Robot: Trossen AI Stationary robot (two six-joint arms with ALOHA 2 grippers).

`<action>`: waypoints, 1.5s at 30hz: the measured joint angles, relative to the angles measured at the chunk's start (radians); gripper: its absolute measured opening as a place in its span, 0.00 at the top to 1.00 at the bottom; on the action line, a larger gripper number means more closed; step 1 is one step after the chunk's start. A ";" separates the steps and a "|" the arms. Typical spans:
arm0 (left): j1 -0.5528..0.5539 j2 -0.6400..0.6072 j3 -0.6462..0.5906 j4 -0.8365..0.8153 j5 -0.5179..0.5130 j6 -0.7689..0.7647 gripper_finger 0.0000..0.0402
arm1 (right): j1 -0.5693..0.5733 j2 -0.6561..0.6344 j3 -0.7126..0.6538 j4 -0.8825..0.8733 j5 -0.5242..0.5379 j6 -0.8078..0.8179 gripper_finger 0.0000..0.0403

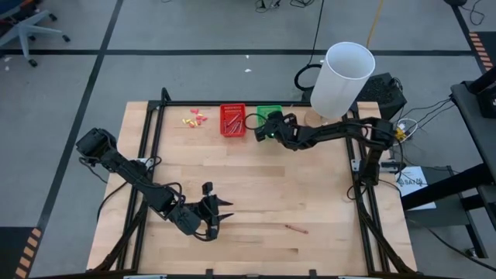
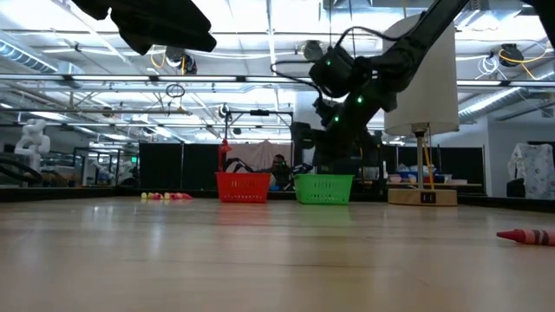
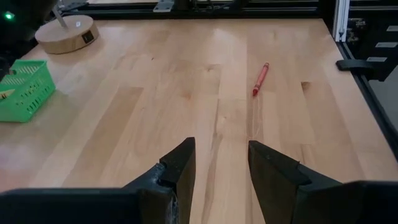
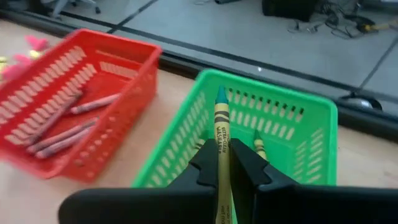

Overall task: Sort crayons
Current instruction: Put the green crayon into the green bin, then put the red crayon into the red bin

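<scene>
A yellow-green crayon (image 4: 222, 134) is held over the green basket (image 4: 311, 134) by the right gripper (image 4: 225, 163).

The crayon is pinched upright between fingers closed tight on it, its teal tip pointing out past them, above the basket's open top; more yellow-green crayons (image 4: 259, 147) are seen inside. In the overhead view the green basket sits at 12 o'clock on the table (image 1: 263, 186), the red basket (image 1: 232, 120) just beside it toward 11, reddish crayons (image 4: 57, 127) lying within. One red crayon (image 1: 296, 229) is left loose at 5 o'clock. The left gripper (image 1: 218, 213) is held well above the table near 7 o'clock, fingers partly spread, nothing between them.
</scene>
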 joint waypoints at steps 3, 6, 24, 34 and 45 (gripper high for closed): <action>-0.002 0.000 0.000 -0.001 0.002 -0.008 0.64 | -0.014 0.022 0.000 -0.008 -0.001 0.055 0.99; -0.009 0.000 0.000 -0.001 0.003 -0.007 0.64 | -0.021 0.031 0.000 -0.018 0.001 0.083 0.99; -0.015 0.000 0.000 -0.001 0.003 -0.007 0.64 | 0.012 -0.035 -0.001 -0.093 -0.056 -0.009 0.67; -0.015 0.000 0.000 -0.002 0.003 -0.006 0.64 | 0.277 -0.303 -0.001 -0.383 -0.060 -0.209 0.59; -0.015 0.000 0.000 0.001 0.003 -0.007 0.64 | 0.647 -0.432 -0.001 -0.701 -0.127 -0.010 0.59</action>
